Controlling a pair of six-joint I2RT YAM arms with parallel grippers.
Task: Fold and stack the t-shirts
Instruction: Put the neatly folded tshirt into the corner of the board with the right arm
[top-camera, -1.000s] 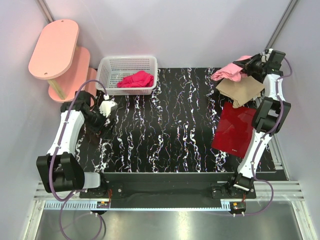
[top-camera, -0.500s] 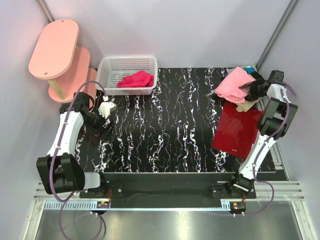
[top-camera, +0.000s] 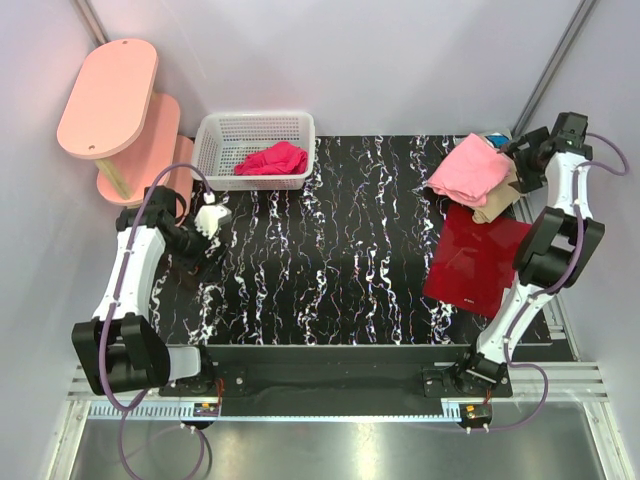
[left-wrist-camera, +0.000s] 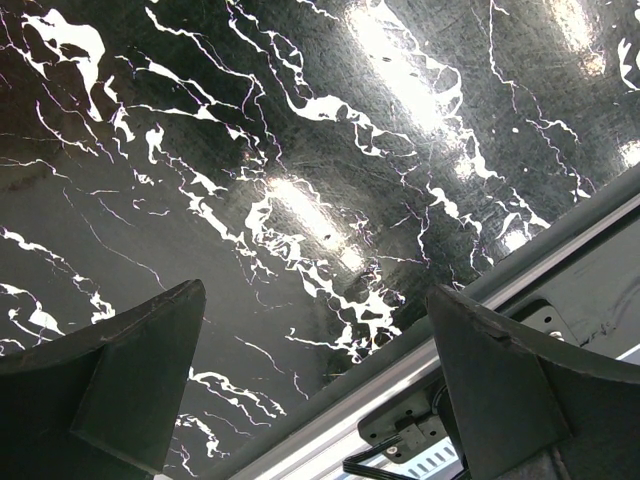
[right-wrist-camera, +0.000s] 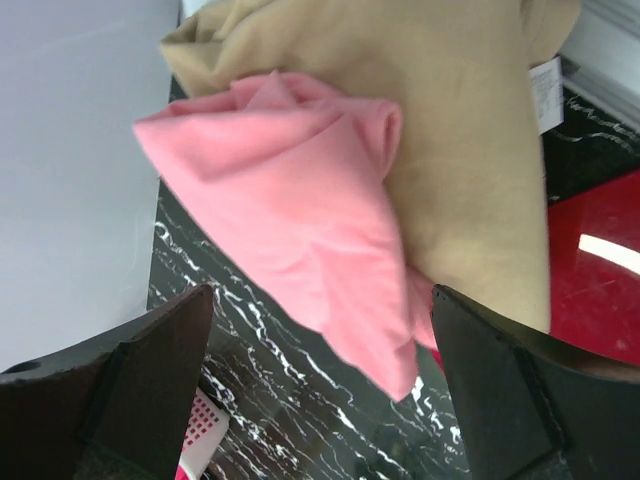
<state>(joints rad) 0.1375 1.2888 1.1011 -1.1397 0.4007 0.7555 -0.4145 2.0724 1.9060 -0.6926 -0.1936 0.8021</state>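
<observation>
The right hand is seen with its fingers spread wide and nothing pinched between them. It is held at the far right corner of the counter, just beside the pile of t-shirts. The pink t-shirt is laid loosely folded on top of the tan t-shirt, most of which is covered by it. The far edge of the dark red t-shirt is overlapped by the tan one. The dark red t-shirt is spread flat along the counter's right side.

The left hand is likewise spread, with nothing gripped. It is held low over the marbled counter near its left edge, well apart from the pile. Beyond it, a white basket is set at the far left of the counter, and a magenta cloth is bunched inside it. A pink shelf is stood to the left of the basket.
</observation>
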